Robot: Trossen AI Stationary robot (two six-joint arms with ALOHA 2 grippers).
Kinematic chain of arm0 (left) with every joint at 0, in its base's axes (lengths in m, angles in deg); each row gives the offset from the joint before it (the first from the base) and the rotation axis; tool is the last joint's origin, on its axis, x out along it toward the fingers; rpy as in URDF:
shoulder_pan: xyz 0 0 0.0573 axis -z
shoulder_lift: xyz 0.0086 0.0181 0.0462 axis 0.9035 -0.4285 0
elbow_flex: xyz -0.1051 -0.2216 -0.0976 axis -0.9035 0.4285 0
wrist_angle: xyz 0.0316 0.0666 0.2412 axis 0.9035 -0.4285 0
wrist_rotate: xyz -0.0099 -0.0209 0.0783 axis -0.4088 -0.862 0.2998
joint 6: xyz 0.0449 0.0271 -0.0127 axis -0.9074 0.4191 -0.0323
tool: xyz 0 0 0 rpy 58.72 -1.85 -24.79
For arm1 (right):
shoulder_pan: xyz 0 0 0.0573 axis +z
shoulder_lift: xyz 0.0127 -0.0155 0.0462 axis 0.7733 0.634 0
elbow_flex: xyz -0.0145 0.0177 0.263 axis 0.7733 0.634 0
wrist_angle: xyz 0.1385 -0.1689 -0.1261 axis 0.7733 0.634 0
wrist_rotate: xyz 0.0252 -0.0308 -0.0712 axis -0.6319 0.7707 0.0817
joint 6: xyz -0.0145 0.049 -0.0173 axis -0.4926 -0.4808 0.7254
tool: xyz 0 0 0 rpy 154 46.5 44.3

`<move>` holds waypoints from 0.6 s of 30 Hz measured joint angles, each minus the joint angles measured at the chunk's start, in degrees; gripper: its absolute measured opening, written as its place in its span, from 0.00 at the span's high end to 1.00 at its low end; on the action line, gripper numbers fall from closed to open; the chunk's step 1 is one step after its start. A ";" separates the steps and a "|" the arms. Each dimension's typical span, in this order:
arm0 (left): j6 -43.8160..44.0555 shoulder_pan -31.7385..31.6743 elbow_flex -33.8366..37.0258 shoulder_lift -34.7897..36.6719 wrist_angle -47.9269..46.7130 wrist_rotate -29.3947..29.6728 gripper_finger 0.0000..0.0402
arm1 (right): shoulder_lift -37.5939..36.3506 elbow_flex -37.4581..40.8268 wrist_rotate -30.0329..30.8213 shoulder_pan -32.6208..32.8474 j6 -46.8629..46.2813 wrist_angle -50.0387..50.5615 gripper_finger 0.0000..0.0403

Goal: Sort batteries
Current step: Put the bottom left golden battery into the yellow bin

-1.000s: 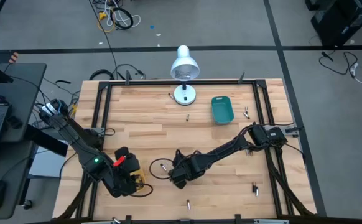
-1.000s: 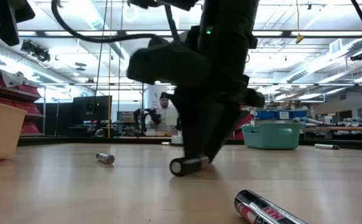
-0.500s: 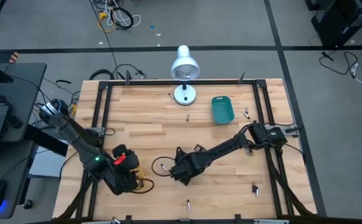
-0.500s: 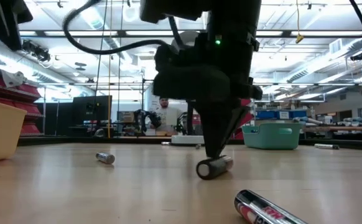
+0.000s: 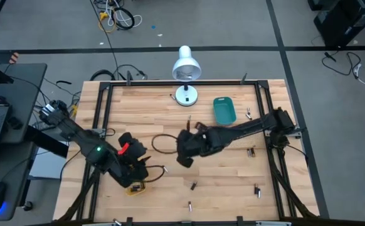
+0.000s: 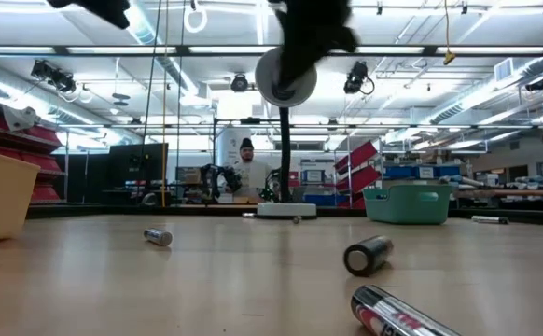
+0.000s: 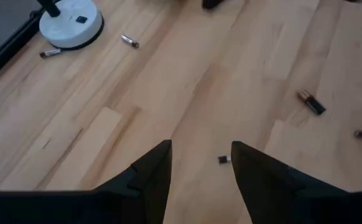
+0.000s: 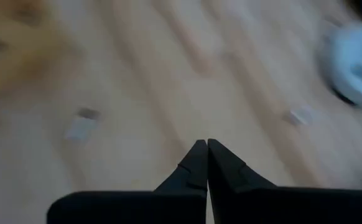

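**Operator:** State of the right gripper (image 8: 203,146)?

**Technician:** Clenched, fingers pressed flat together with nothing between them. A second ago it was down at the table (image 5: 232,191), half open around a battery. It has since closed, risen and swung toward the lamp (image 5: 185,64).

**Operator:** Where is that battery now?

**Technician:** On the wood. The battery (image 6: 368,255) lies loose on its side, on the side of the gripper away from the lamp, and apart from it. It has rolled clear of the spot where the fingers met it.

**Operator:** Meaning for the task?

**Technician:** The pick appears to have failed (the fingers probably squeezed the cell out rather than gripping it). No cell is being carried toward the teal tray (image 5: 224,110), which sits just beside the lamp. A new approach to the same battery is likely needed: reopen, descend again, and straddle the cell squarely before closing.

**Operator:** Left gripper?

**Technician:** The left gripper (image 7: 201,146) is released, fingers apart and empty, moving above the left-middle part of the table.

**Operator:** Remaining work?

**Technician:** Most of it. Other batteries (image 6: 158,237) lie scattered across the table, some near the lamp base, some at the far edge.
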 joint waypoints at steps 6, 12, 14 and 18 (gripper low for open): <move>-0.59 -1.15 -7.41 0.00 0.21 -0.86 0.55 | -0.86 -0.12 -16.37 -2.77 12.69 -21.17 1.00; -4.50 -1.15 -14.28 0.02 0.23 -0.15 0.55 | 1.26 3.76 -17.45 -2.95 20.05 -11.86 0.99; -5.90 -1.14 -15.41 0.02 -0.34 0.72 0.55 | 1.16 5.82 -17.80 -0.70 24.09 -8.79 0.97; -7.71 -1.37 -15.60 0.00 -0.77 1.65 0.55 | 1.15 10.65 -20.21 4.17 31.36 -6.41 0.90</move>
